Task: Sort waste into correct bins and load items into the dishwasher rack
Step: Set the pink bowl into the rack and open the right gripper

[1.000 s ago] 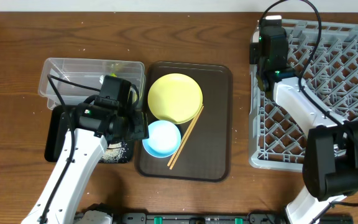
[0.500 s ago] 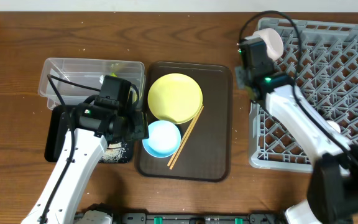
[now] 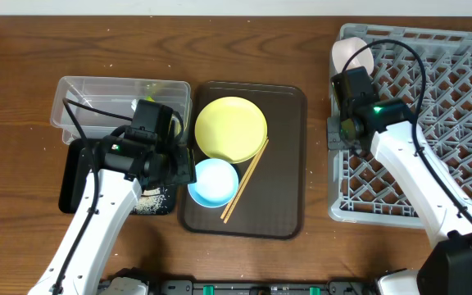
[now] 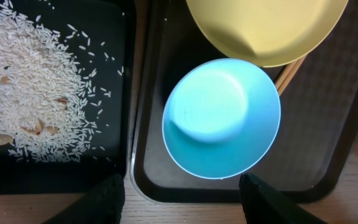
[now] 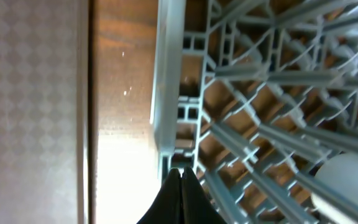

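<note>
Working across from my left, the clear tub (image 3: 97, 102) and the black tray (image 4: 55, 174) with the rice (image 4: 36, 106) spread in it look dealt with, so I judge the waste sorted and the loading of dishes to be the step in hand. My left gripper (image 4: 184, 194) hangs with its fingers spread wide and nothing between them. The rice tray lies off to its left side, and the blue bowl (image 4: 221, 118) sits just ahead of the gap, a little right of centre, on the brown serving tray (image 3: 281, 188). The yellow plate (image 4: 266, 28) lies beyond the bowl, and the chopsticks (image 3: 244, 180) slant along the bowl's far right. Next I would shift slightly right, drop, and pinch the bowl's near rim. My right gripper (image 5: 180, 190) has its fingers pressed together, holding nothing, over the near left edge of the rack (image 5: 166, 74). The white bowl (image 3: 352, 56) rests in the rack's corner just beyond it.
</note>
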